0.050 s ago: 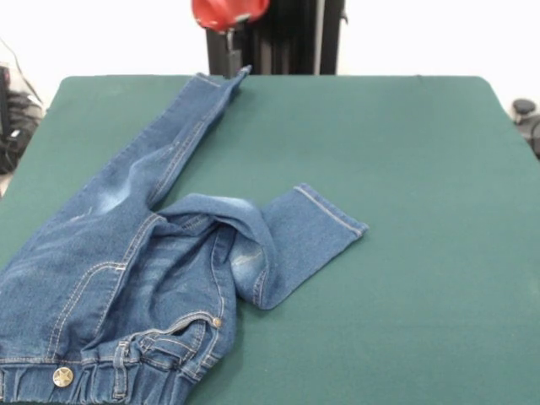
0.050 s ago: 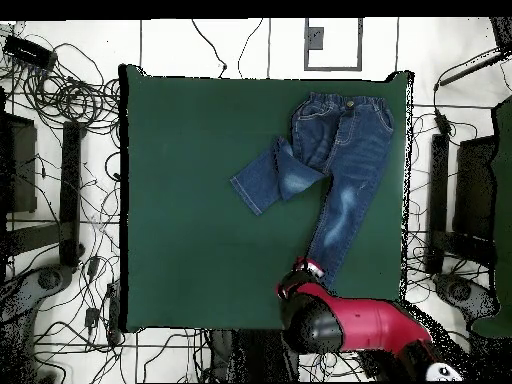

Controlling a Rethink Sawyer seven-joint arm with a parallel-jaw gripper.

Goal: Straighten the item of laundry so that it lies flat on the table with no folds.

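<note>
The item of laundry (image 1: 126, 253), small blue denim jeans, lies on the left half of the table (image 1: 405, 253) in the front view, waistband and metal button at the near edge. One leg (image 1: 181, 135) runs straight to the far edge. The other leg (image 1: 295, 240) is folded across at the crotch and points right, its cuff flat on the felt. Overhead, the jeans (image 2: 340, 150) sit at the upper right of the table (image 2: 190, 200). My gripper (image 2: 303, 268) hovers right at the straight leg's cuff (image 2: 325, 265); in the front view its red end (image 1: 228, 13) and dark fingers show above that cuff.
The waistband lies right at the table's edge (image 1: 51, 396). Tangled cables (image 2: 60, 90) and dark equipment (image 2: 460, 200) surround the table on the floor. The arm's red body (image 2: 350, 325) lies just off the table's edge by the cuff.
</note>
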